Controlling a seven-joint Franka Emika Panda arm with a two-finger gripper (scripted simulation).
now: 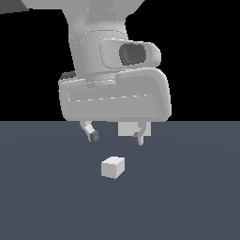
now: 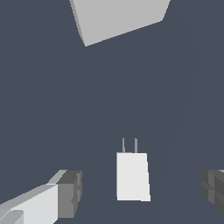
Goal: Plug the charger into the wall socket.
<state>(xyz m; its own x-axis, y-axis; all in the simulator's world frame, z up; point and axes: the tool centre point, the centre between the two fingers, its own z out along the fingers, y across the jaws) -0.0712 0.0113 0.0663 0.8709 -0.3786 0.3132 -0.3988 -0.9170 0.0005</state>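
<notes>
The charger [image 1: 113, 167] is a small white-grey block lying on the dark floor, below and a little in front of my gripper [image 1: 116, 137]. In the wrist view the charger [image 2: 132, 176] shows two thin prongs pointing toward the wall socket [image 2: 119, 17], a light-grey plate some distance beyond it. My gripper [image 2: 141, 192] is open and holds nothing; its fingers [image 2: 70, 192] are well above the charger without touching it. In the exterior view the wall socket [image 1: 133, 128] shows only as a pale patch behind the fingers, mostly hidden by the hand.
A dark blue-grey floor [image 1: 187, 197] spreads under everything. The bulky white arm and hand [image 1: 115, 93] fill the upper middle of the exterior view against a black background.
</notes>
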